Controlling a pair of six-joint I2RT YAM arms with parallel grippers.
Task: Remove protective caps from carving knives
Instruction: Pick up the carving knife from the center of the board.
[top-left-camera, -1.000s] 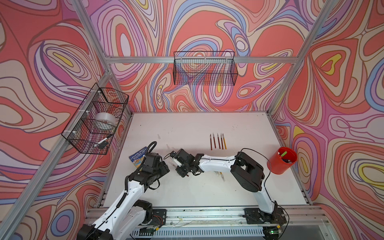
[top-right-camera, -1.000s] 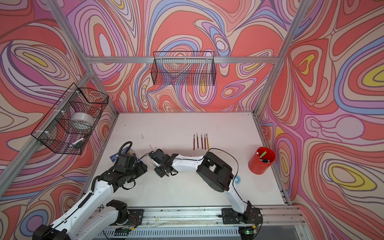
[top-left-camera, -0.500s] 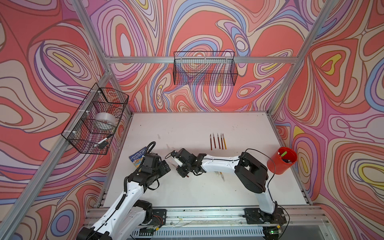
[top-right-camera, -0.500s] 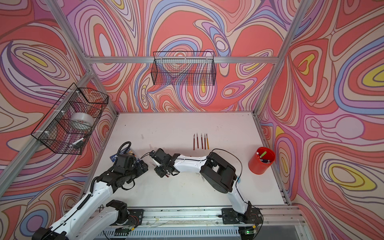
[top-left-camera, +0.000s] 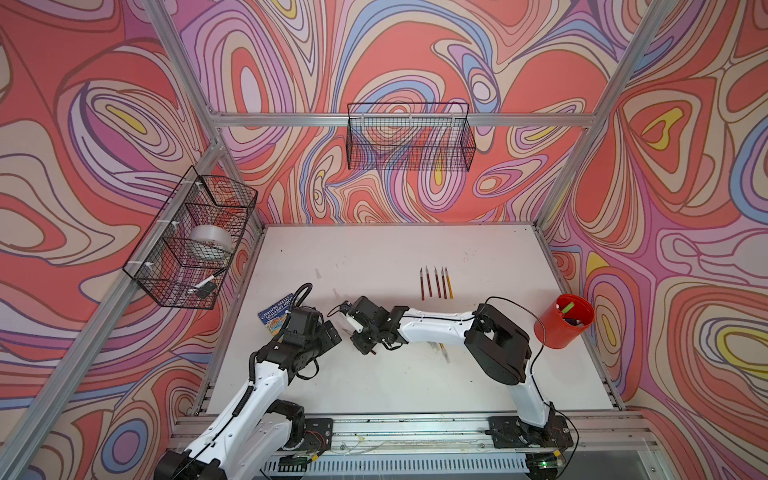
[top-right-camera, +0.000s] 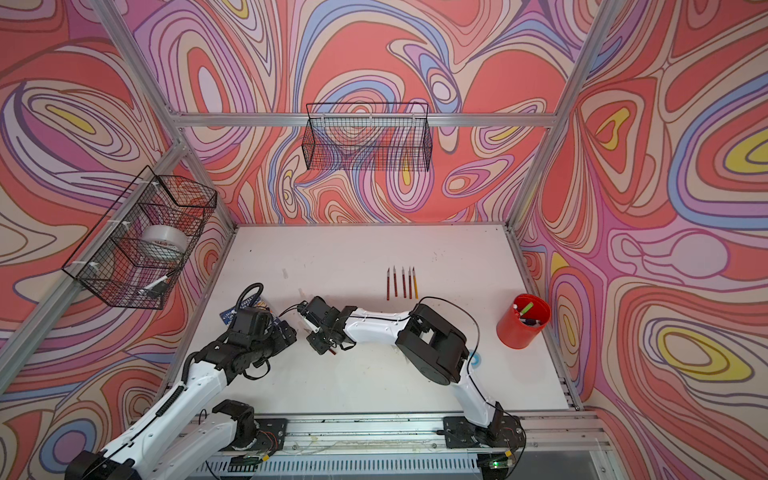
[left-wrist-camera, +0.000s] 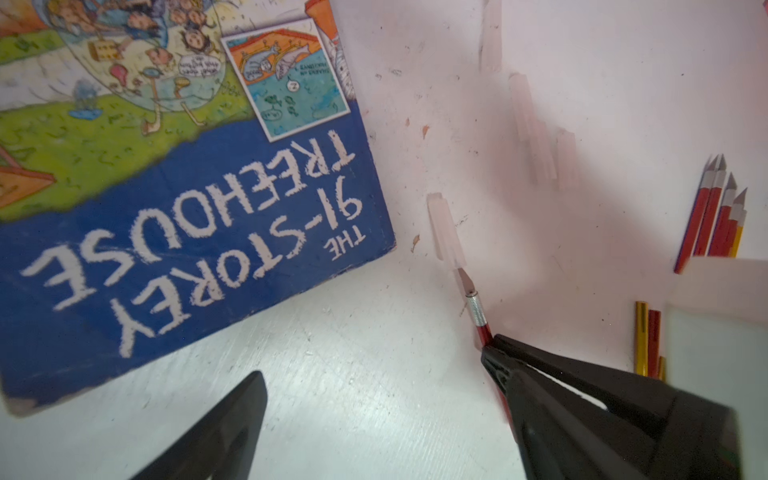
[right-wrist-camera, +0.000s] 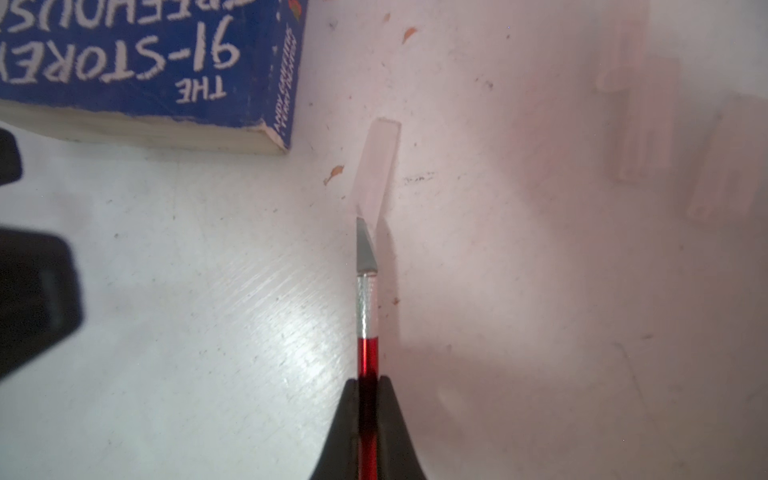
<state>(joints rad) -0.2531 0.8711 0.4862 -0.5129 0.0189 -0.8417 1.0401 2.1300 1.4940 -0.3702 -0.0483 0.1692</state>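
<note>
Carving knife (right-wrist-camera: 368, 353) clamped in right claw (right-wrist-camera: 368, 384); protective cap (right-wrist-camera: 376, 170) just beyond blade.

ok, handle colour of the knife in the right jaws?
Carving knife: metallic red handle, clearest in right wrist view.

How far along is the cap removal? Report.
Done: five bare-bladed red and yellow carving knives in a row. In hand: right hand grips a red-handled knife, translucent plastic cap off its blade; left hand open. Left: more knife handles, tips hidden.
</note>
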